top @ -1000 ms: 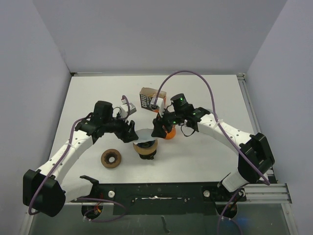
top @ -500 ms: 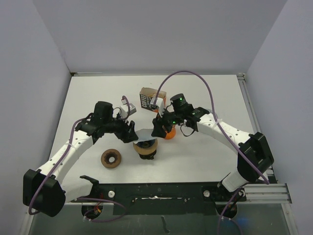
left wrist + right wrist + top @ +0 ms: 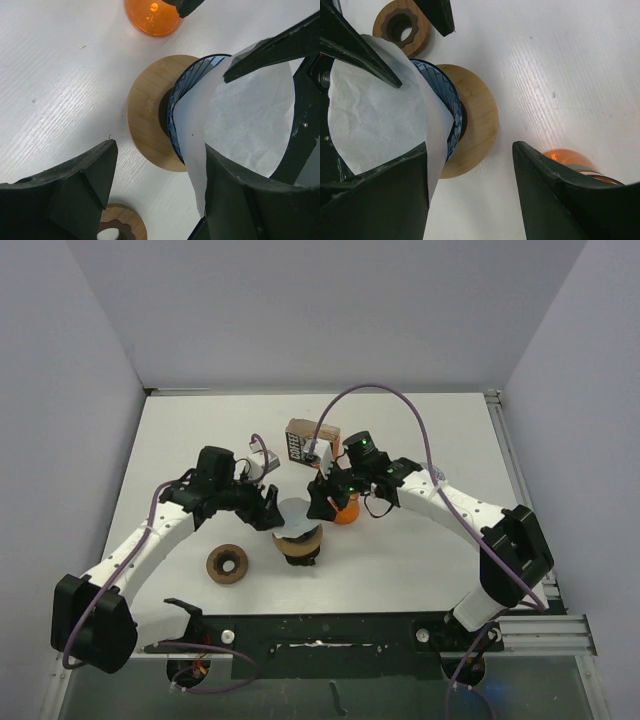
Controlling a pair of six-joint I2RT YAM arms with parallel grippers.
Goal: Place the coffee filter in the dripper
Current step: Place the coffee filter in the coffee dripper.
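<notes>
The only word I can read is "COFFEE", in pale capitals on the side of the brown box (image 3: 299, 444).

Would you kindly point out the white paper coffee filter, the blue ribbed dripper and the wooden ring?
white paper coffee filter (image 3: 250, 120), left wrist view, middle
blue ribbed dripper (image 3: 190, 80), left wrist view, fluted wall
wooden ring (image 3: 381, 22), right wrist view, left rim
</notes>
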